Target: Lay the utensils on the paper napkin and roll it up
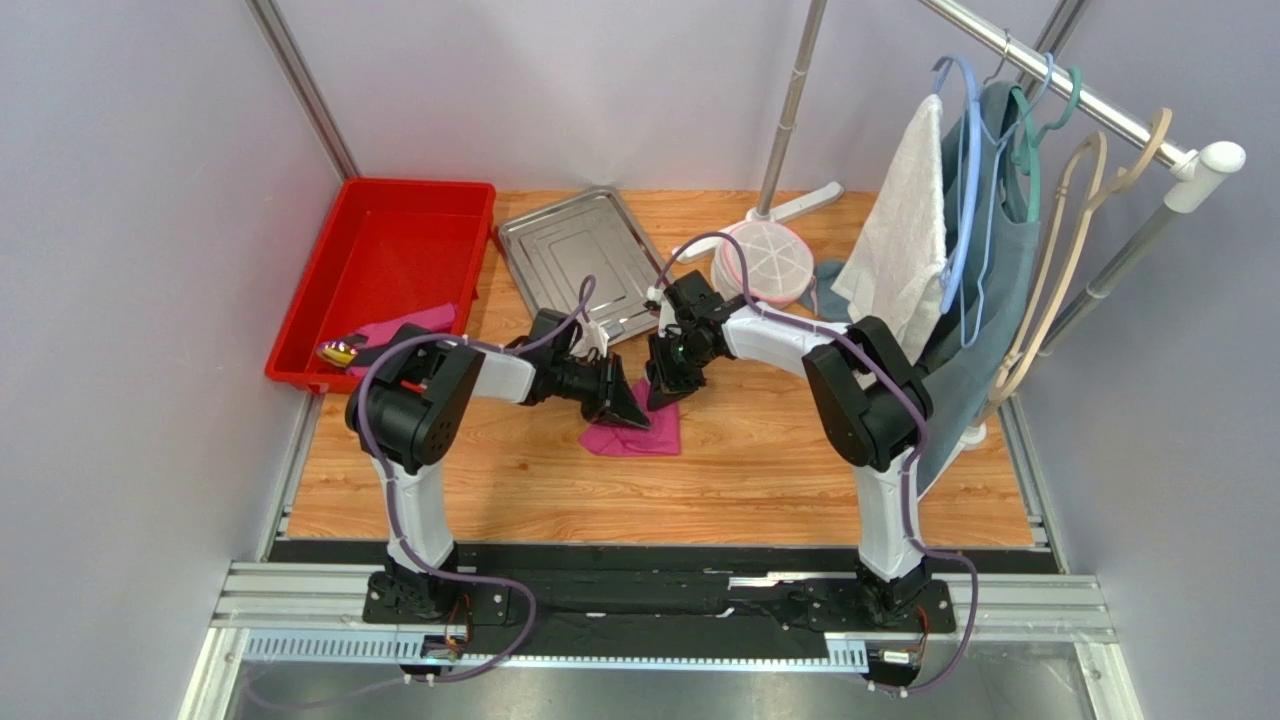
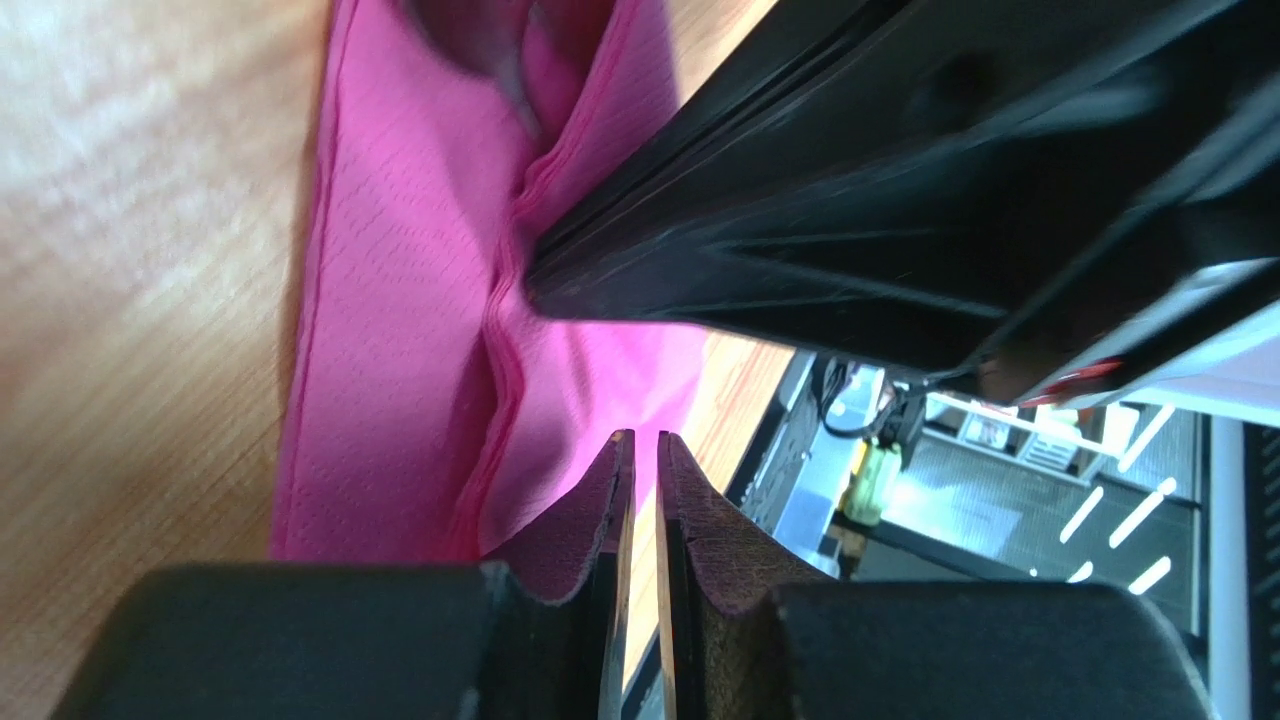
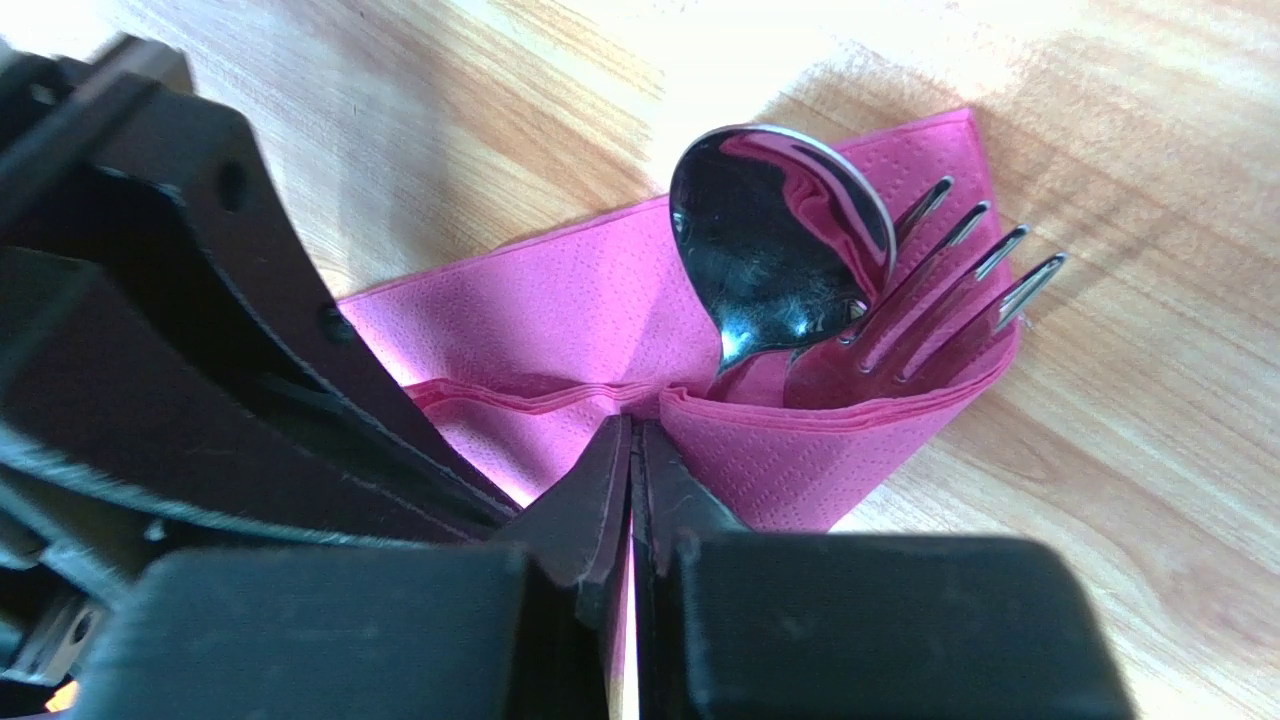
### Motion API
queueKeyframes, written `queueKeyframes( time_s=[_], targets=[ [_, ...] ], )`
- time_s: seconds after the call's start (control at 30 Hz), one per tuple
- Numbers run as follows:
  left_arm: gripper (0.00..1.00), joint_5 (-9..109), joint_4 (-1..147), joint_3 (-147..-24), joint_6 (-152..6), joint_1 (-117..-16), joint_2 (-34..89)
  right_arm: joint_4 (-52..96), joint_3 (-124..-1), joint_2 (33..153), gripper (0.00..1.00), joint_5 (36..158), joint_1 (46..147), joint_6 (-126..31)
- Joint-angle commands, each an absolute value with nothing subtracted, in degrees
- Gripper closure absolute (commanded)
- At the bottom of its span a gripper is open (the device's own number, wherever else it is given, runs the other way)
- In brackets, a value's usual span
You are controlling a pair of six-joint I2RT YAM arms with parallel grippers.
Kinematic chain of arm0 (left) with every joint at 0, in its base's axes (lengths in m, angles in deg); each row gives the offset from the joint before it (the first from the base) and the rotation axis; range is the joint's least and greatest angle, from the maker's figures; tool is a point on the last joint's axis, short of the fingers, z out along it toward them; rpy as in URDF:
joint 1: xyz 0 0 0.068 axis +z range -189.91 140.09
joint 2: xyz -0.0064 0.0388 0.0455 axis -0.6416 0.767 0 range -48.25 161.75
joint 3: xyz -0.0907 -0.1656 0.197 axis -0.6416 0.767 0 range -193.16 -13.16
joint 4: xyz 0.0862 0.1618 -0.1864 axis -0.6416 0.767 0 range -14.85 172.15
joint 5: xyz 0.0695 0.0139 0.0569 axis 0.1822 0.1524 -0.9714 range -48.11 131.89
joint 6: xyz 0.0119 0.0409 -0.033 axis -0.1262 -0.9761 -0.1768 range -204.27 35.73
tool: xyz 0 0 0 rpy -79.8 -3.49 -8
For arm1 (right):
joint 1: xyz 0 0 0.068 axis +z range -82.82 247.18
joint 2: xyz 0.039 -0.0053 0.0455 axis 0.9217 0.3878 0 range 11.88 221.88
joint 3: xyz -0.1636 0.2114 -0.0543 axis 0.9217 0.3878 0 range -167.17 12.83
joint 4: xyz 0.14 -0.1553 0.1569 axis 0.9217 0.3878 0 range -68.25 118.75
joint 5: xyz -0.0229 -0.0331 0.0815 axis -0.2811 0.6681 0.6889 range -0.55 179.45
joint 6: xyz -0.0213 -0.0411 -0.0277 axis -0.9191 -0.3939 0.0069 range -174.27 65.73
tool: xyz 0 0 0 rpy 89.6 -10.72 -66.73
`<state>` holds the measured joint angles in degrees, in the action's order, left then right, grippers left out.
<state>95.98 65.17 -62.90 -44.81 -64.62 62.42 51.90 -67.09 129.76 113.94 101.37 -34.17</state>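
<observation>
The utensils (image 3: 751, 300), a spoon (image 3: 781, 225) and a fork (image 3: 939, 285), lie on the paper napkin (image 3: 556, 315) at mid-table between the two arms, with a flap folded over the handles so that only the bowl and tines show. The right gripper (image 3: 631, 443) is clenched on the edge of that fold. The left gripper (image 2: 642, 450), over the napkin's left part, stands parted by a narrow slit and grasps nothing. Placement is judged complete and the roll only begun: the rest of the sheet remains to be wound around the handles.

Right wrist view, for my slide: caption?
Spoon and fork tucked in folded pink napkin, right gripper pinching its fold.
</observation>
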Motion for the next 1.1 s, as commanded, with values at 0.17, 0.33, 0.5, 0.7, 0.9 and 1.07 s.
queueKeyframes(
  time_s=[0.17,0.33,0.5,0.7,0.9,1.07],
  targets=[
    [0.87,92.9,68.0,-65.5,-47.1,-65.6,63.8,50.0,-67.6,133.0,0.98,109.1,101.1,-35.5],
    [0.96,92.4,71.8,-63.8,-50.5,-64.0,67.3,50.1,-69.8,133.0,0.98,110.0,100.5,-36.5],
    [1.0,92.3,71.7,-64.1,-50.3,-63.1,69.9,50.5,-71.6,131.7,0.93,116.9,99.4,-34.7],
    [1.0,93.0,70.5,-64.4,-49.7,-63.1,70.1,43.1,-67.2,125.2,0.74,130.8,97.2,-24.4],
    [1.0,93.2,69.4,-64.2,-49.3,-63.1,70.1,31.9,-57.0,123.8,0.81,138.1,96.9,-17.5],
    [1.0,93.7,68.3,-63.7,-48.6,-63.1,70.1,25.4,-53.4,127.0,0.86,139.6,96.2,-15.2]
  ],
)
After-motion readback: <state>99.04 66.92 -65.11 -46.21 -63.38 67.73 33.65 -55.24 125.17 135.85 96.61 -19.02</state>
